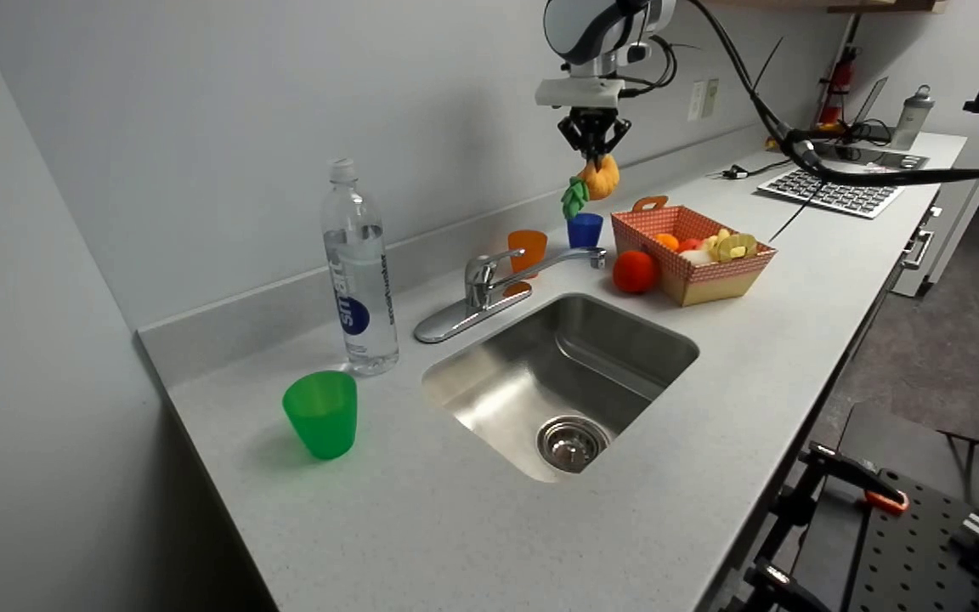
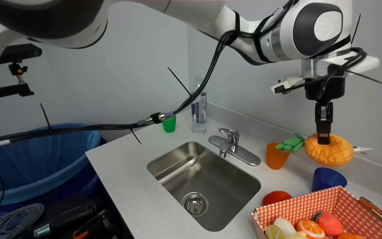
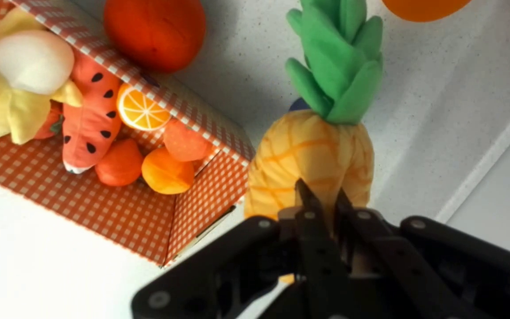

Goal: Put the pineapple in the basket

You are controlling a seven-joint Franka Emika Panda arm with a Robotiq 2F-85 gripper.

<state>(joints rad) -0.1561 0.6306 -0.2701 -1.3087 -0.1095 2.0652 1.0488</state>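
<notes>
The pineapple has a yellow-orange body and green leafy top. It hangs in the air in both exterior views, lying sideways with its leaves toward the sink side. My gripper is shut on its body from above. In the wrist view the fingertips pinch cloth of the pineapple; its lower end is hidden behind the fingers. The basket, with red-white checked lining and tan outside, stands on the counter below and to one side of the pineapple. In the wrist view the basket is at left, holding several toy fruits.
A round red toy fruit sits against the basket's outside. A blue cup stands below the pineapple near the wall, with an orange cup beside it. The faucet and steel sink are nearby. A bottle and green cup stand farther off.
</notes>
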